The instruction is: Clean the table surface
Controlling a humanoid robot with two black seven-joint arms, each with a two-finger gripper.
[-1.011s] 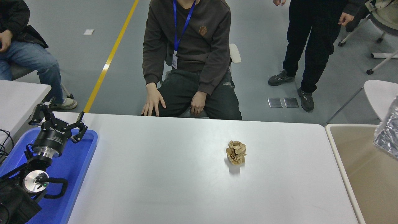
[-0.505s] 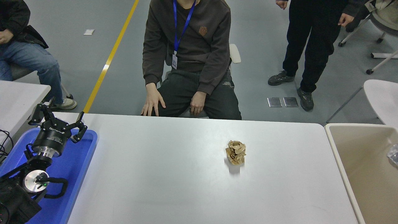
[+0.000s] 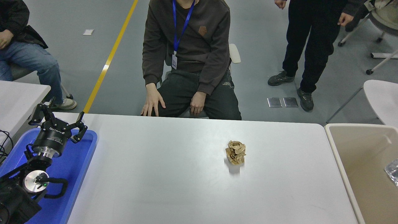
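Observation:
The table surface (image 3: 174,180) is a large white-grey tabletop that fills the lower picture. A crumpled brown paper ball (image 3: 236,152) stands on it, right of the middle. My left gripper (image 3: 58,119) is parked at the lower left above the blue tray, its fingers spread open and empty. My right arm and gripper are out of view. A crinkled clear or silvery wrapper (image 3: 392,172) shows over the beige bin at the right edge.
A blue plastic tray (image 3: 77,161) lies at the table's left end. A beige bin (image 3: 360,161) stands against the right end. A seated person (image 3: 186,62) faces the far edge, hands on knees. Others sit and stand behind. Smaller white tabletops (image 3: 18,96) show at both sides.
The silvery wrapper moved from high at the right edge down over the beige bin. The paper ball and the left arm have not moved.

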